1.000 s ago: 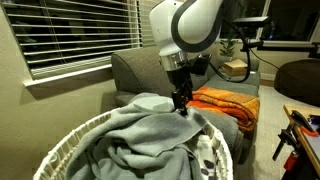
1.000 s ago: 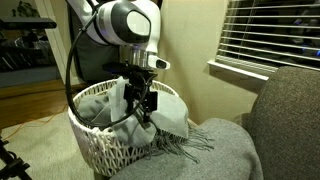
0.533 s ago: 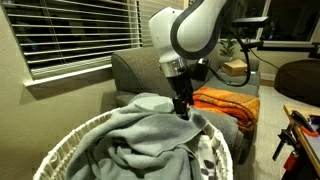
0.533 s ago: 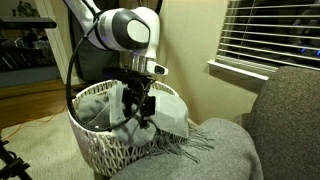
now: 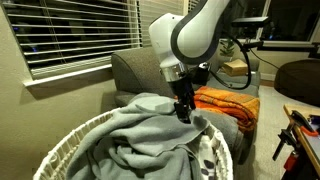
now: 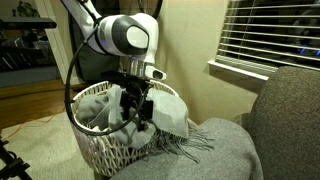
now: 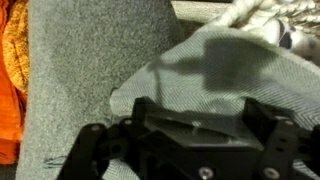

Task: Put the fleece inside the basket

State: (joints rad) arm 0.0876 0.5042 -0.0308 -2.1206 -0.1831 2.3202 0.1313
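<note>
White wicker comes nearest: the basket point(image 5: 62, 150), with its thick braided rim, fills the near left in an exterior view. The grey fleece point(image 5: 140, 130) is heaped inside it in loose, wrinkled folds. Most of the fleece lies in the basket, but a fringed edge point(image 6: 190, 138) hangs over the rim and trails onto the grey sofa seat point(image 6: 215, 160) just beside it. A white cloth with black spots point(image 5: 207, 155) shows at the near right of the heap, inside the rim and touching the fleece.

Just beyond, the gripper point(image 5: 183, 110) hangs point-down over the far side of the pile. Its fingers point(image 7: 265, 125) are spread wide with nothing pinched between them; whether the tips touch the fabric I cannot tell. In the wrist view the fleece spreads out beyond the parted fingers, with the braided rim at the far right and bare sofa cloth on the left.

The white arm point(image 5: 190, 35) rises above the gripper and hides part of the sofa back point(image 5: 135, 68). Farther right along the seat lies a crumpled orange blanket point(image 5: 225, 100), apart from the basket. Behind the sofa, slatted blinds point(image 5: 70, 35) cover the window. Past the basket in an exterior view, a wooden floor point(image 6: 30, 105) runs off to the far left
</note>
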